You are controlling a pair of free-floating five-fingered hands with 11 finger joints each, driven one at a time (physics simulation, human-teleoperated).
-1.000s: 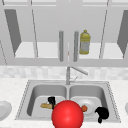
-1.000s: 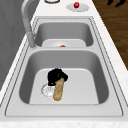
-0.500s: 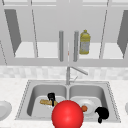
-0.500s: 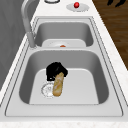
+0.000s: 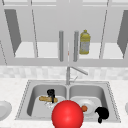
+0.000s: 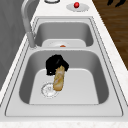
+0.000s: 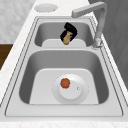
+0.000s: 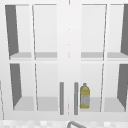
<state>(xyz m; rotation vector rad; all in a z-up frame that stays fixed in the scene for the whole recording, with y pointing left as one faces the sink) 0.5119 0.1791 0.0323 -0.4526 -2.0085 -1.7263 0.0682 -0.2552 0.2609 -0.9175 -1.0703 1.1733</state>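
This is a simulated kitchen: a steel double-basin sink (image 5: 110, 100) sits low in the frame, set in a pale speckled countertop (image 5: 12, 90); a grey bent faucet (image 5: 68, 75) rises at centre; glass-fronted white wall cabinets (image 8: 45, 50) fill the top, one shelving a yellow bottle (image 5: 84, 42).

My front camera faces the double sink (image 5: 110, 100) head-on, cabinet above. My two side cameras look along the sink from opposite ends, close in, sharing both basins and the faucet (image 6: 27, 22). My upper camera faces the wall cabinet (image 8: 68, 37).
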